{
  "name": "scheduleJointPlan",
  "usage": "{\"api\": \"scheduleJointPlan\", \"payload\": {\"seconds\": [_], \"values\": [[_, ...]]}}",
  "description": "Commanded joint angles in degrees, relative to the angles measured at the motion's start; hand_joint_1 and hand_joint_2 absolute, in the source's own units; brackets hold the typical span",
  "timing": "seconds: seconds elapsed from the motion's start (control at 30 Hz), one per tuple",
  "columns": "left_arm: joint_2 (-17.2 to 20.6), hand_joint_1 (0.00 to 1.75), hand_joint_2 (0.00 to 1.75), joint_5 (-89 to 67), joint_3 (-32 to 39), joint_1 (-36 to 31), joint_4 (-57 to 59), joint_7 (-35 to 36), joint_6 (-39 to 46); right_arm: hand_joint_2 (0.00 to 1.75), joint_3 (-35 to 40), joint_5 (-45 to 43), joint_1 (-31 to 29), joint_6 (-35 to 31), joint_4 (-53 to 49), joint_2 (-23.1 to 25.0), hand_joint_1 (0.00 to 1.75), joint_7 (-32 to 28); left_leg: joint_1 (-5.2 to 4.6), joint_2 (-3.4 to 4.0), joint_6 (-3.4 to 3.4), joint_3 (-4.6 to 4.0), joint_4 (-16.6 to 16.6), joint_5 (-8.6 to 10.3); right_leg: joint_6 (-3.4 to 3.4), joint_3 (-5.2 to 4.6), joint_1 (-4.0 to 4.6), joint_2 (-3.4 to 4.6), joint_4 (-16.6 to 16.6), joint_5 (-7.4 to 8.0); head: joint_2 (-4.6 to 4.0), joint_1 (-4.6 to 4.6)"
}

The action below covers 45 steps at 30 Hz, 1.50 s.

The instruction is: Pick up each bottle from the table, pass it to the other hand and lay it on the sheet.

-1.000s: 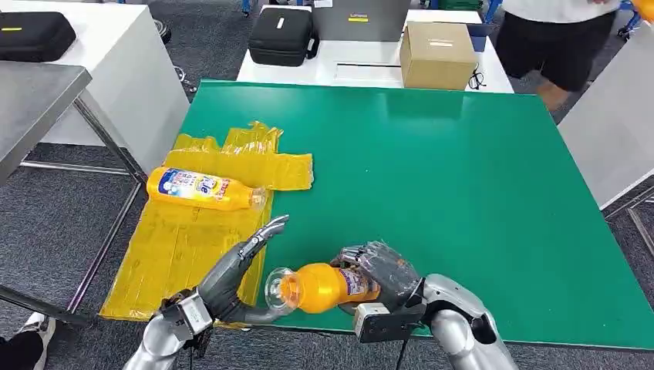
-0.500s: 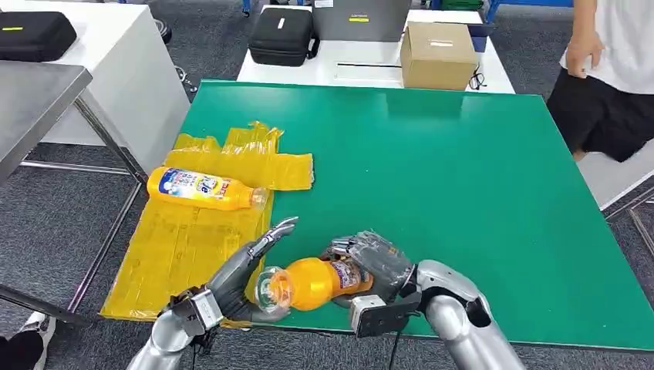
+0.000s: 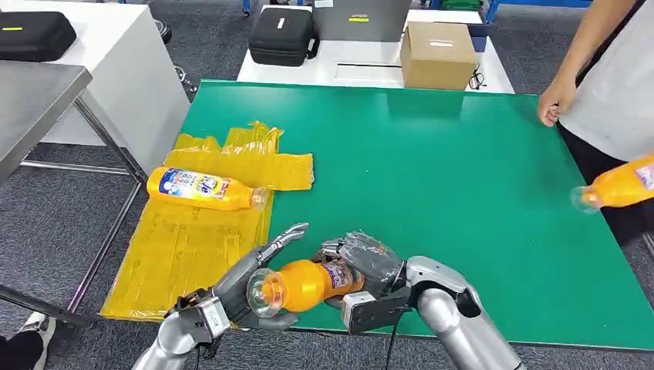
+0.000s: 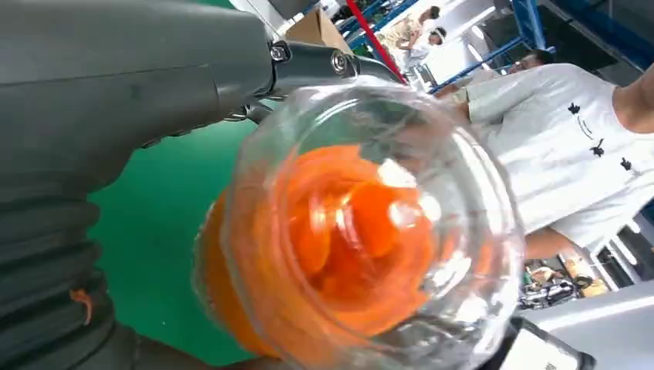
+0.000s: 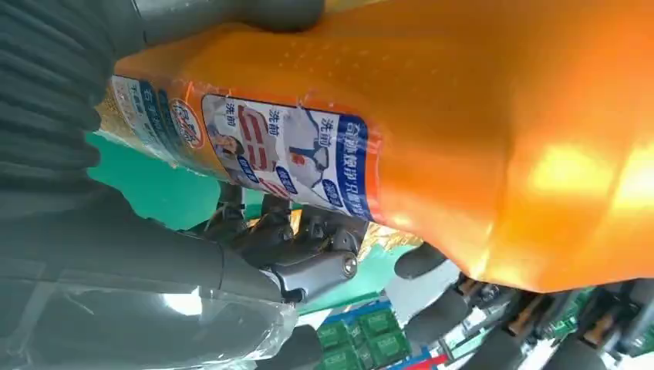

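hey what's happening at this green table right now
The robot is mid-handover: its right hand grips an orange bottle by the body, with the clear cap end pointing into the left hand, whose fingers are spread around it. Another bottle already lies on the yellow sheet. A person at the table's far right holds a third bottle.

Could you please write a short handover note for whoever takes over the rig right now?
Right hand grips the orange bottle by its labelled body above the table's near edge. Left hand is cupped at its clear cap end, fingers apart, no grip visible.
Done: one bottle lies on the yellow sheet.
Left: complete the pass, lay this bottle on the sheet. A person at the far right holds another bottle.
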Motion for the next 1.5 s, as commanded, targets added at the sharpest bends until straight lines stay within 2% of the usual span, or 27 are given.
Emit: {"api": "scheduleJointPlan", "payload": {"seconds": [0.03, 0.23, 0.27, 0.3, 0.33, 0.37, 0.8, 0.97, 1.0, 1.03, 1.07, 1.27, 1.43, 1.5], "values": [[1.52, 0.00, 1.75, -0.66, -4.13, -1.15, -1.13, -1.16, -0.09, 1.75, 3.43, -0.19, -2.79, -0.19, 5.92, 0.08, 1.75, 1.26, 0.05, 0.05, -0.07, 0.14, 0.01, -0.07, -0.08, 0.14, 0.05, 0.07, -0.02, -0.04, 0.00, 0.02], [2.21, 0.00, 1.75, -0.49, -5.20, -2.59, -0.14, -1.16, 0.45, 1.75, 5.09, -0.30, -2.86, 0.28, 5.61, -0.15, 1.75, 1.13, 0.03, 0.04, -0.08, 0.17, -0.01, -0.07, -0.09, 0.16, 0.03, 0.06, -0.02, -0.05, 0.00, 0.00], [2.20, 0.61, 1.75, -0.46, -5.32, -2.73, -0.07, -1.27, 0.52, 1.75, 5.33, -0.25, -3.08, 0.36, 6.04, -0.01, 1.75, 1.29, 0.06, 0.03, -0.10, 0.22, -0.02, -0.09, -0.11, 0.22, 0.06, 0.05, -0.04, -0.07, 0.00, 0.04], [2.19, 1.38, 1.75, -0.24, -5.62, -2.87, -0.07, -1.61, 0.73, 1.75, 5.82, -0.41, -3.50, 0.51, 7.00, 0.26, 1.75, 1.32, 0.04, 0.04, -0.09, 0.16, -0.01, -0.06, -0.09, 0.15, 0.04, 0.05, -0.02, -0.05, 0.00, 0.02], [2.17, 1.62, 1.75, -0.24, -5.63, -2.92, -0.09, -1.61, 0.73, 1.75, 5.85, -0.42, -3.54, 0.52, 7.00, 0.35, 1.75, 1.32, 0.07, 0.09, -0.11, 0.21, 0.02, -0.10, -0.12, 0.19, 0.07, 0.11, -0.01, -0.06, 0.00, 0.02], [2.27, 1.75, 1.75, -0.34, -5.85, -2.90, -0.28, -1.94, 0.86, 1.75, 6.03, -0.42, -3.70, 0.46, 7.52, 0.57, 1.73, 1.32, 0.03, 0.07, -0.07, 0.13, 0.00, -0.05, -0.08, 0.11, 0.03, 0.08, -0.01, -0.03, 0.00, 0.00], [2.12, 1.75, 1.75, 0.13, -5.54, -3.05, 0.30, -2.04, 0.79, 1.75, 6.86, -0.65, -4.45, 0.34, 8.82, 0.96, 1.75, 0.82, 0.04, 0.02, -0.06, 0.13, -0.02, -0.04, -0.07, 0.13, 0.04, 0.04, -0.03, -0.03, 0.00, 0.02], [2.38, 1.75, 1.75, 0.53, -4.69, -3.14, 1.04, -2.05, 0.70, 1.75, 7.12, -0.61, -4.06, 0.23, 6.22, 0.80, 1.75, 1.00, 0.05, 0.04, -0.11, 0.21, 0.00, -0.08, -0.11, 0.19, 0.06, 0.07, -0.01, -0.06, 0.00, 0.00], [2.33, 1.75, 1.75, 0.67, -4.49, -3.13, 1.13, -2.08, 0.70, 1.75, 7.22, -0.43, -4.16, 0.25, 6.05, 0.90, 1.57, 1.21, 0.05, 0.02, -0.08, 0.15, -0.01, -0.05, -0.09, 0.13, 0.05, 0.04, -0.02, -0.03, 0.00, 0.02], [2.34, 1.75, 1.75, 0.71, -4.42, -3.08, 1.12, -2.09, 0.68, 1.75, 7.22, -0.40, -4.14, 0.21, 5.94, 0.90, 0.70, 1.25, 0.01, 0.03, -0.05, 0.09, -0.02, -0.02, -0.06, 0.06, 0.01, 0.04, -0.01, -0.01, 0.00, 0.00], [2.31, 1.75, 1.75, 0.77, -4.28, -2.95, 0.90, -2.13, 0.60, 1.75, 7.08, -0.42, -4.08, 0.06, 5.56, 0.97, 0.00, 1.32, 0.04, 0.05, -0.09, 0.16, 0.00, -0.07, -0.10, 0.14, 0.04, 0.07, 0.01, -0.05, 0.00, 0.02], [2.03, 1.75, 1.75, -0.22, -1.49, 1.11, -5.51, -2.60, 4.04, 1.75, 4.20, -0.33, -1.47, -3.00, 1.03, -0.32, 0.00, 2.10, 0.02, 0.04, -0.06, 0.10, 0.01, -0.07, -0.07, 0.09, 0.02, 0.06, 0.01, -0.05, 0.00, 0.02], [1.86, 1.75, 1.75, -7.60, 1.01, 8.27, -18.01, -1.45, 12.69, 1.75, -0.30, 7.03, 0.87, -13.52, -0.55, -0.34, 0.00, 6.93, 0.03, 0.06, -0.05, 0.05, 0.03, -0.08, -0.05, 0.03, 0.02, 0.08, 0.01, -0.06, 0.00, 0.00], [1.90, 1.75, 1.75, -8.35, 1.21, 8.62, -18.70, -1.13, 13.74, 1.75, -0.72, 7.91, 1.10, -14.42, -0.43, -0.06, 0.00, 7.69, 0.04, 0.09, -0.07, 0.10, 0.04, -0.12, -0.07, 0.08, 0.04, 0.11, 0.00, -0.08, 0.00, 0.02]]}}
